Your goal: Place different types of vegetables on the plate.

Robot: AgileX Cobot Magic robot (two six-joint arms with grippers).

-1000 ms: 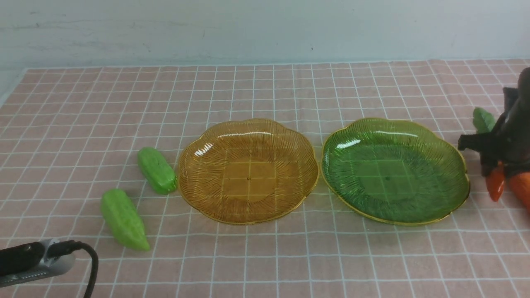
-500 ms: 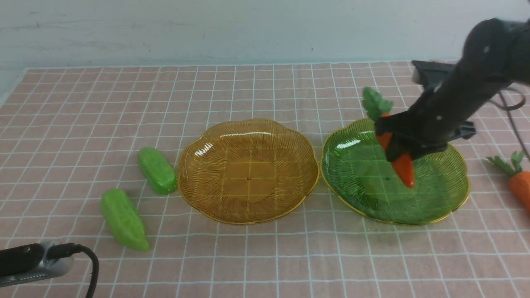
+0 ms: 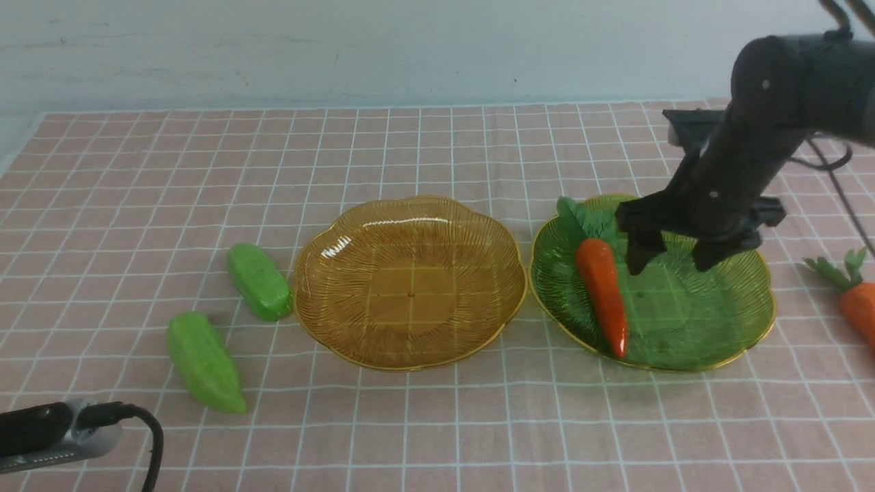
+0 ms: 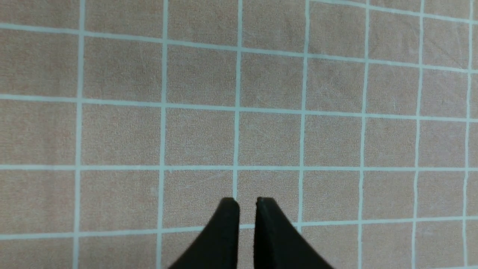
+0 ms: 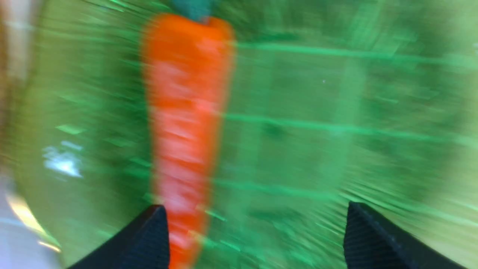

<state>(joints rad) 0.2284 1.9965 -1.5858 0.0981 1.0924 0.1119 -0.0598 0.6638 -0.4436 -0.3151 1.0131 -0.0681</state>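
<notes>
Right now my right hand [image 3: 670, 263] is spread wide over the green plate [image 3: 711, 335], its two fingers well parted with nothing between them. Toward nine o'clock from it, on the plate's left part, lies one orange carrot [image 3: 603, 294], clear of my grip, its leafy top at eleven o'clock, reaching over the rim, and its tip down toward five. Out at about four o'clock from my right hand, the second carrot [image 3: 863, 307] rests on the worktop [image 3: 451, 430], leaves up toward eleven and its lower end cut off by the edge of my front view. Left of the green plate, toward nine o'clock, sits the amber plate [image 3: 410, 297], the two rims close together. Further out past it, one green gourd [image 3: 260, 281] lies just beside the amber rim, and a larger green gourd [image 3: 206, 362] rests toward seven o'clock from that one. My left hand [image 4: 247, 201] hovers over bare worktop, its fingers nearly together, only a narrow gap between them.
</notes>
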